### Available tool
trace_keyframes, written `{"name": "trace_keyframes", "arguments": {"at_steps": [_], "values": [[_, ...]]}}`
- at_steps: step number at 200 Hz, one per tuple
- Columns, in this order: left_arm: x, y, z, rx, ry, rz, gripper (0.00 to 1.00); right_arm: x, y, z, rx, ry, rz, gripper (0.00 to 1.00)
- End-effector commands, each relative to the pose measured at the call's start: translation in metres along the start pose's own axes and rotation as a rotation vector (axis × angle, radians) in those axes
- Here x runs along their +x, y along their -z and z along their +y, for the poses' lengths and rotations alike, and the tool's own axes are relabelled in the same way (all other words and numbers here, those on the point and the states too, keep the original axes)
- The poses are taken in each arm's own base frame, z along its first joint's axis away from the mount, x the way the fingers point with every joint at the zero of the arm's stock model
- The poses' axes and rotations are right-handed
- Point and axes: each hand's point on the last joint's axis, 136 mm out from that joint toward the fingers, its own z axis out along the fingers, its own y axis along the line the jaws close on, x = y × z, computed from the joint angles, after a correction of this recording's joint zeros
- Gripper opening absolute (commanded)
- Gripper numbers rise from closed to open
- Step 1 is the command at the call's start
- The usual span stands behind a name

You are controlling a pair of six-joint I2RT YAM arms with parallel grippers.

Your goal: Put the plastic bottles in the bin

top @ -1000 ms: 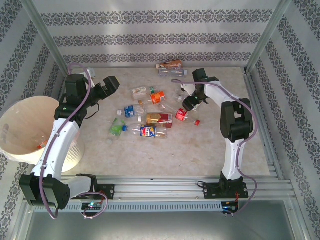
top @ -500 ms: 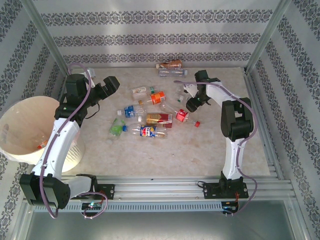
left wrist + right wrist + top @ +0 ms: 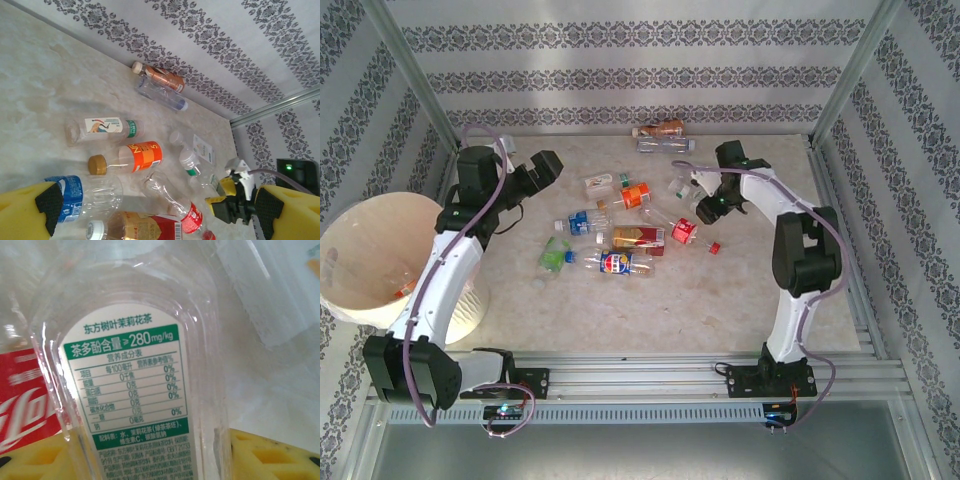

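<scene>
While the left gripper (image 3: pixel 544 167) hangs with its jaws wide apart just beyond the far side of the bin (image 3: pixel 370 250), the right gripper (image 3: pixel 706 207) sits well away from the bin. Its yellow pads (image 3: pixel 260 455) are clamped on the sides of a clear tea bottle (image 3: pixel 135 390) (white-and-green label, Chinese print). The other plastic bottles (image 3: pixel 638 237) lie scattered on the marbled table (image 3: pixel 620 310) between the bin and that gripper, a red-labelled bottle (image 3: pixel 683 232) nearest it.
</scene>
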Motion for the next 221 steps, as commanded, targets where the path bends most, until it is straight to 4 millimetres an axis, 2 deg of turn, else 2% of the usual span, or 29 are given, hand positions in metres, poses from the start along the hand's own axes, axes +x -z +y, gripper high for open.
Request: {"name": "trace_keyframes", "arguments": {"at_steps": [1, 37, 70, 91, 115, 147, 167, 195, 221], "values": [[0.004, -0.011, -0.025, 0.111, -0.029, 0.018, 1.0, -0.024, 0.041, 0.012, -0.006, -0.032, -0.154, 0.53], [0.024, -0.033, -0.049, 0.187, -0.083, 0.103, 1.0, -0.047, 0.089, 0.029, -0.046, -0.124, -0.377, 0.51], [0.043, -0.052, -0.086, 0.306, -0.142, 0.186, 1.0, -0.066, 0.128, 0.054, -0.169, -0.249, -0.612, 0.49], [0.057, -0.061, -0.111, 0.383, -0.179, 0.228, 1.0, -0.077, 0.142, 0.073, -0.281, -0.34, -0.747, 0.48], [0.07, -0.074, -0.126, 0.423, -0.176, 0.262, 1.0, -0.087, 0.144, 0.099, -0.407, -0.436, -0.809, 0.48], [0.083, -0.089, -0.137, 0.484, -0.143, 0.311, 1.0, -0.1, 0.142, 0.147, -0.546, -0.399, -0.778, 0.49], [0.089, -0.093, -0.143, 0.513, -0.146, 0.333, 1.0, -0.109, 0.139, 0.171, -0.595, -0.364, -0.745, 0.5], [0.085, -0.103, -0.127, 0.398, -0.141, 0.302, 1.0, -0.122, 0.142, 0.189, -0.637, -0.316, -0.737, 0.5], [0.083, -0.108, -0.118, 0.325, -0.157, 0.311, 1.0, -0.127, 0.141, 0.201, -0.664, -0.27, -0.712, 0.51]]}}
